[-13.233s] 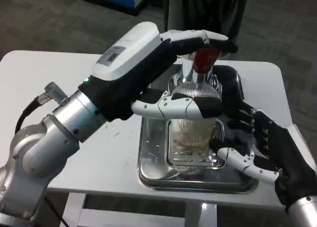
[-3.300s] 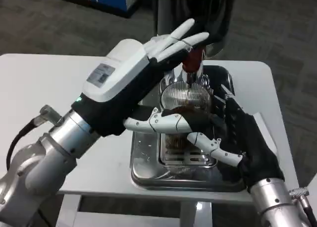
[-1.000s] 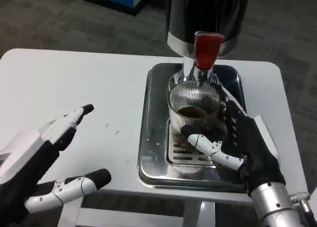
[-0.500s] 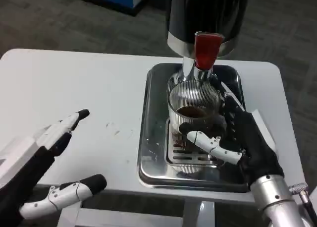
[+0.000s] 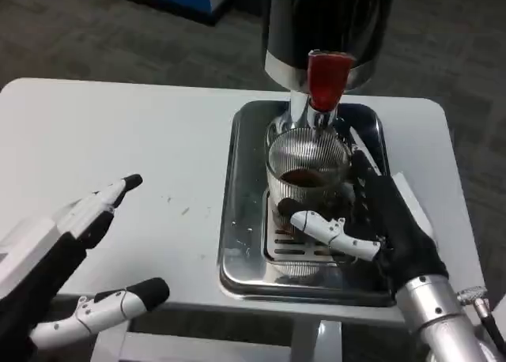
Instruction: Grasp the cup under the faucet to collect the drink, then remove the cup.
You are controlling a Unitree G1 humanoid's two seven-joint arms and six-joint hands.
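Note:
A ribbed clear glass cup (image 5: 307,172) with dark drink in its bottom stands on the slotted grate of the steel drip tray (image 5: 241,220), right under the chrome faucet with its red lever (image 5: 326,77). My right hand (image 5: 378,224) wraps the cup's right and front side, thumb across the front, fingers behind. My left hand (image 5: 71,263) hovers open at the table's near left edge, fingers spread and holding nothing.
The black and chrome dispenser body (image 5: 332,22) rises behind the tray. The white table (image 5: 118,141) stretches bare to the left of the tray. Dark carpet lies beyond the table's far edge.
My left hand has dropped from the red lever to the near left of the table. In the last second the right hand has opened slightly around the cup.

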